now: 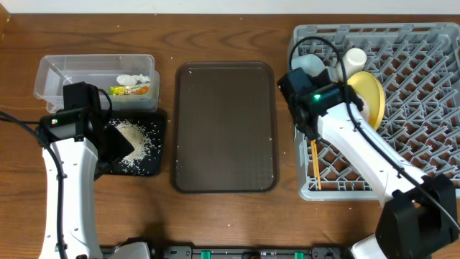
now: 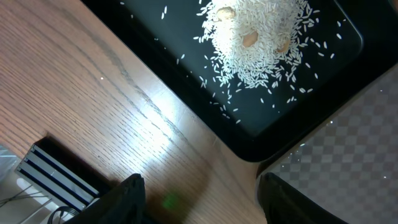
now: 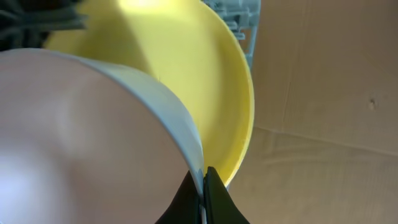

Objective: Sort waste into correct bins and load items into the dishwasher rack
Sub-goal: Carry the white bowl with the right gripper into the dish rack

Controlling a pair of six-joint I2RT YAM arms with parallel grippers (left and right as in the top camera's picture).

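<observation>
- right gripper (image 3: 202, 186) fingers pressed together, clamped on the thin rim of a pale bowl (image 3: 93, 137); rim pinched between the two tips
- the bowl sits over the back-left part of the grey dishwasher rack (image 1: 424, 65), right arm reaching across the rack
- yellow plate (image 3: 205, 62) right behind the bowl, in the rack; whether the two touch, cannot tell
- small pale cup (image 1: 353, 59) in the rack beside the plate, at the back
- wooden chopsticks (image 1: 315, 162) lie in the rack's front left, under the right arm
- left gripper (image 2: 199, 205) fingers apart, nothing between them, hovers over bare table (image 2: 74, 93) at a corner of the black tray (image 2: 348, 74)
- rice crumbs (image 2: 255, 37) piled in the black tray, some grains scattered round the pile
- clear tub (image 1: 57, 72) behind the black tray, holds the green-and-orange wrapper (image 1: 129, 91) and white scraps (image 1: 131, 78)
- brown serving tray (image 1: 226, 129) between black tray and rack, nothing on it
</observation>
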